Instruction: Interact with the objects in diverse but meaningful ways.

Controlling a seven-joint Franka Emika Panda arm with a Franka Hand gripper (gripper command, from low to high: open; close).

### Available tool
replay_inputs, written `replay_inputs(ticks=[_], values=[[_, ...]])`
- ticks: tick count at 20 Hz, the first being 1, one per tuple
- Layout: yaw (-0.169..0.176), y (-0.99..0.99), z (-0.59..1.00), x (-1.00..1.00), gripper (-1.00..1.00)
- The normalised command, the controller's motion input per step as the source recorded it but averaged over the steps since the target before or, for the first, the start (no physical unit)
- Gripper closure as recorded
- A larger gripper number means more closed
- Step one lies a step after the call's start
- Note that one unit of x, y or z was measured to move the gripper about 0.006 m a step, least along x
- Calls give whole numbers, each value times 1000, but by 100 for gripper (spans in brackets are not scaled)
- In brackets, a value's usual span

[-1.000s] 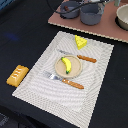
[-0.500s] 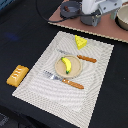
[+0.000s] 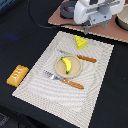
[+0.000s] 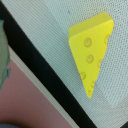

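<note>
A yellow holed cheese wedge (image 3: 80, 42) lies on the far part of the striped placemat (image 3: 60, 92); the wrist view shows the wedge (image 4: 92, 50) large and close. My gripper (image 3: 87, 30) hangs just above and behind it. Its fingers are open, and the wrist view shows one, blurred, at its left edge. A yellow banana (image 3: 66, 64) lies on the round tan plate (image 3: 75, 71). An orange ridged bread slab (image 3: 17, 75) sits on the black table at the exterior view's left. A grey pot (image 3: 67, 9) stands at the back, partly hidden by the arm.
An orange-handled knife (image 3: 86, 59) lies behind the plate and an orange-handled fork (image 3: 67, 81) in front of it. A pinkish board (image 3: 107, 31) holds the pot and a second bowl (image 3: 122, 21) at the far right. A black cable (image 3: 37, 22) runs behind the mat.
The arm has swung in from the top right of the exterior view toward its left and come down over the cheese wedge. The objects have not moved.
</note>
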Motion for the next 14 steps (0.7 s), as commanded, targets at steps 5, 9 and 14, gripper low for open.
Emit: replay_inputs(ticks=[5,9,14], values=[[0,-11,-503,-717,-100],[0,0,-474,-614,-100],[0,0,-349,-325,-100]])
